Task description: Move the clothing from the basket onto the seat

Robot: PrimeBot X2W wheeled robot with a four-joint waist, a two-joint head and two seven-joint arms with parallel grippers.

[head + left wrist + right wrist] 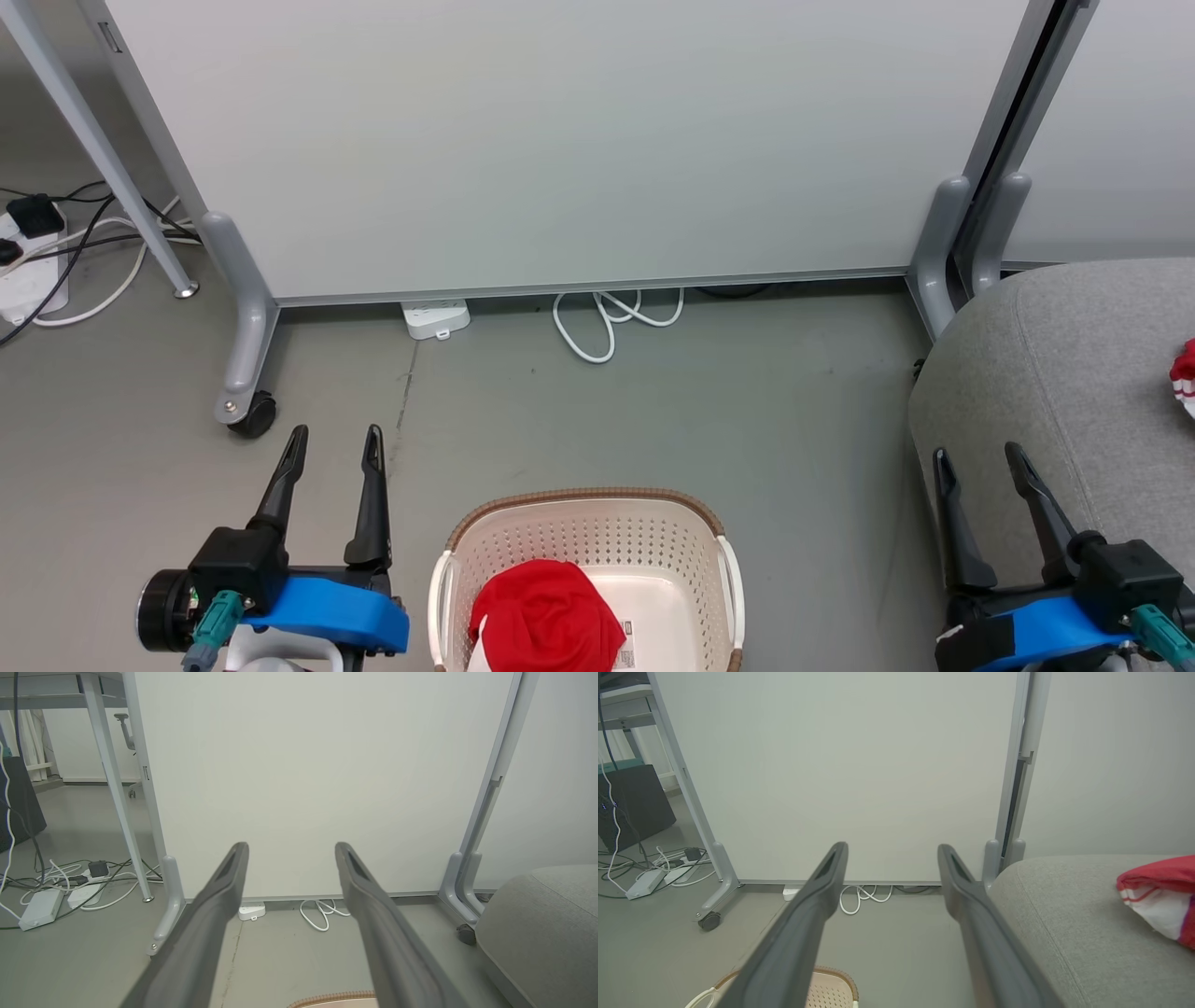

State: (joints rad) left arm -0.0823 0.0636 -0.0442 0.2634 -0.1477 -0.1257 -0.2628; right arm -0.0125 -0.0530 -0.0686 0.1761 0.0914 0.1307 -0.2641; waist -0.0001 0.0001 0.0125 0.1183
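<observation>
A crumpled red garment (pixel 546 618) lies inside the cream-white basket (pixel 588 509), which stands on the floor at the bottom centre of the head view; its rim (pixel 831 975) also shows low in the right wrist view. A second red garment with white trim (pixel 1160 896) rests on the grey seat (pixel 1074 373) at the right, cut off by the frame edge (pixel 1184 378). My left gripper (pixel 334 441) is open to the left of the basket, holding nothing. Over the seat's left edge my right gripper (pixel 978 457) stands open and empty.
A white partition panel (pixel 560 140) on grey wheeled feet (pixel 245 392) closes off the far side. White cable loops (pixel 611 317) and a power strip (pixel 435 318) lie at its base. More cables and plugs (pixel 37 252) clutter the floor at far left.
</observation>
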